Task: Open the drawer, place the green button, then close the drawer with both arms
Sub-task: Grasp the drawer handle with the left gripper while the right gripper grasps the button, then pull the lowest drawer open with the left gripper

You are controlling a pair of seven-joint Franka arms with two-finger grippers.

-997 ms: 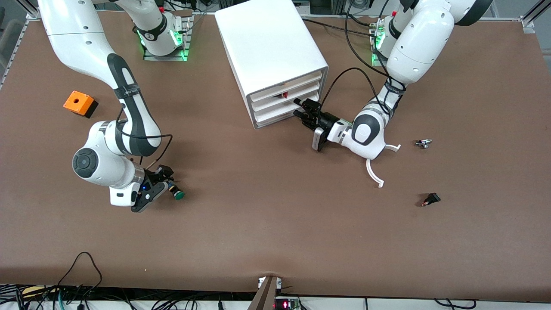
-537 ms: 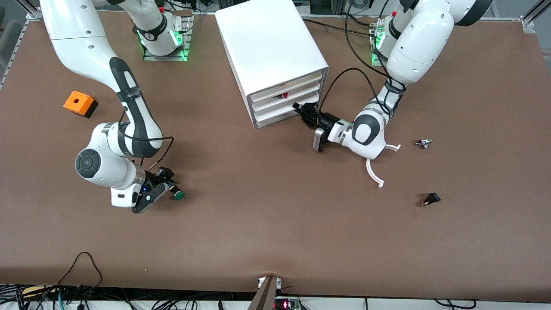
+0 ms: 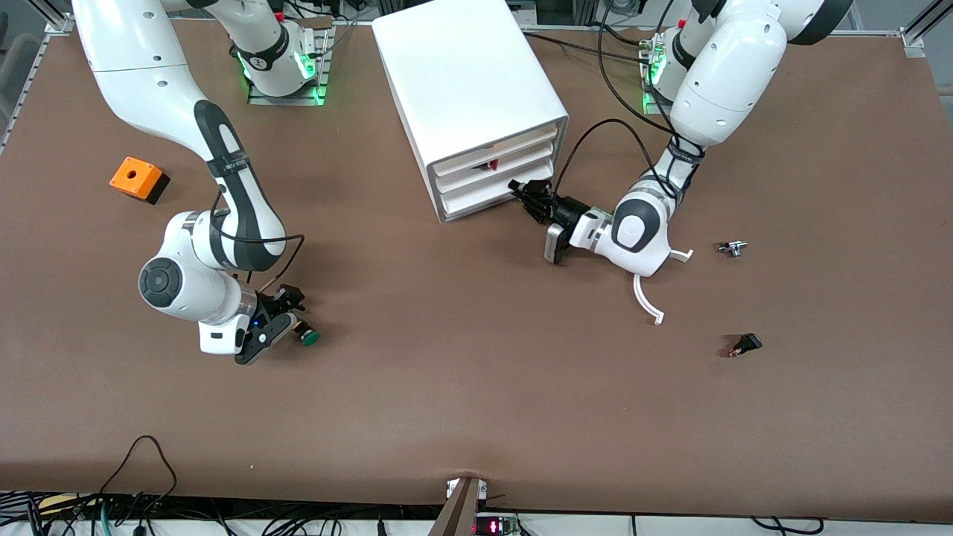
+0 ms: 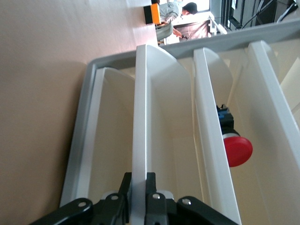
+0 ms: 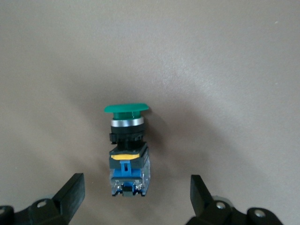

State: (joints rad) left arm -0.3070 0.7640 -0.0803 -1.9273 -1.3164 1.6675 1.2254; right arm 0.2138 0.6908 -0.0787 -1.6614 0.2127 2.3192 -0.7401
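the left gripper [image 3: 521,191] has just clamped shut on the drawer [image 4: 140,154] front lip at frame centre, ready to pull, while the right gripper [image 3: 287,316] at lower left hangs open around the button [image 3: 307,336].

Brown table [image 3: 476,417]: cabinet [image 3: 465,82], button [image 3: 307,336].

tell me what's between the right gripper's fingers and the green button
Nothing: in the right wrist view, only bare brown table separates the open right gripper from the button, which lies on its side just ahead of the fingers.
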